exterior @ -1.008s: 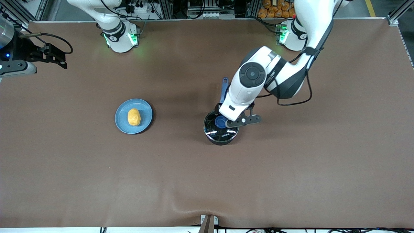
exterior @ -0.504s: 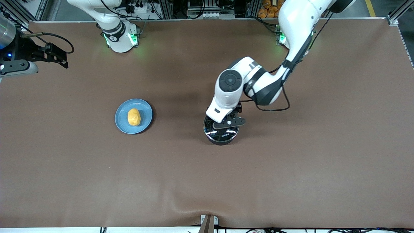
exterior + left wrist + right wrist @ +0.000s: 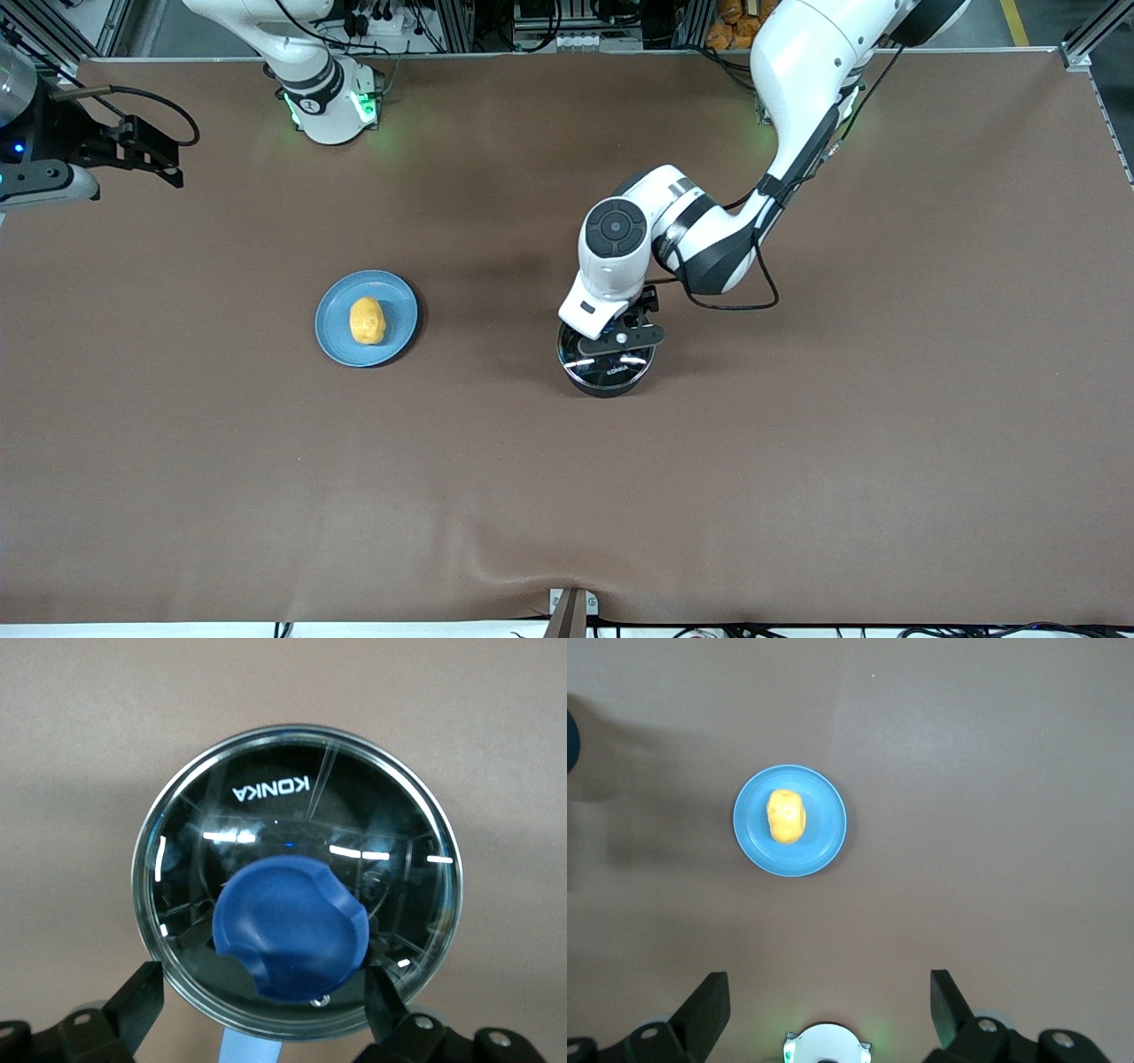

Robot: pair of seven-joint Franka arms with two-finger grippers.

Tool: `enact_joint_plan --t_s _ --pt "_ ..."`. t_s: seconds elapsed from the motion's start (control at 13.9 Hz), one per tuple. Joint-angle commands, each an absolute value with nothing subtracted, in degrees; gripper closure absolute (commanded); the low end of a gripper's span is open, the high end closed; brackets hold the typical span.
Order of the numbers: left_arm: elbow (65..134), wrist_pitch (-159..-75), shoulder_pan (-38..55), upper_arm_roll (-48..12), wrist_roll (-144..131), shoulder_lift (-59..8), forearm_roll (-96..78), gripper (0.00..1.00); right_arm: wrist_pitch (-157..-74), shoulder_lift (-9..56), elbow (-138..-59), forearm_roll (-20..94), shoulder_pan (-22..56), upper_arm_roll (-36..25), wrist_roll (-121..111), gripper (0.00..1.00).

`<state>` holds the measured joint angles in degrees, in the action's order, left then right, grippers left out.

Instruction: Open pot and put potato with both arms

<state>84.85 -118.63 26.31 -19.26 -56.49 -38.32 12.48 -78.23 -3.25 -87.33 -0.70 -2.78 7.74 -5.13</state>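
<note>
While the left gripper hangs spread, the pot sits directly beneath.

Light-blue plate on brown table; apparently glass lid.

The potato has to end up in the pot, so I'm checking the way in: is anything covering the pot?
Yes. The glass lid with its blue knob sits on the pot, closing it. The potato lies on the blue plate.

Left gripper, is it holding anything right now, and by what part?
Nothing held: the left gripper is open, fingers either side of the lid's blue knob.
</note>
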Motion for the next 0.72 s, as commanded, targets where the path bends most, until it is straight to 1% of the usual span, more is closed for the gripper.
enact_joint_plan --t_s 0.0,0.14,0.5,0.65 --pt "83.3 -120.6 26.3 -18.3 -57.0 -39.3 14.0 0.00 -78.2 -2.1 -86.3 0.1 -3.0 7.9 -5.2 0.00" --pt "83.3 -122.4 26.6 -17.7 -57.0 -40.3 14.0 0.00 -78.7 -1.7 -86.3 0.2 -3.3 7.9 -5.2 0.00" --pt "83.3 -123.2 26.8 -17.7 -57.3 -40.6 14.1 0.00 -79.9 -0.9 -86.3 0.2 -2.6 8.1 -5.3 0.00" --pt "83.3 -123.3 26.8 -17.7 -57.6 -40.6 14.0 0.00 -80.9 1.2 -86.3 -0.3 -2.5 8.1 -5.4 0.00"
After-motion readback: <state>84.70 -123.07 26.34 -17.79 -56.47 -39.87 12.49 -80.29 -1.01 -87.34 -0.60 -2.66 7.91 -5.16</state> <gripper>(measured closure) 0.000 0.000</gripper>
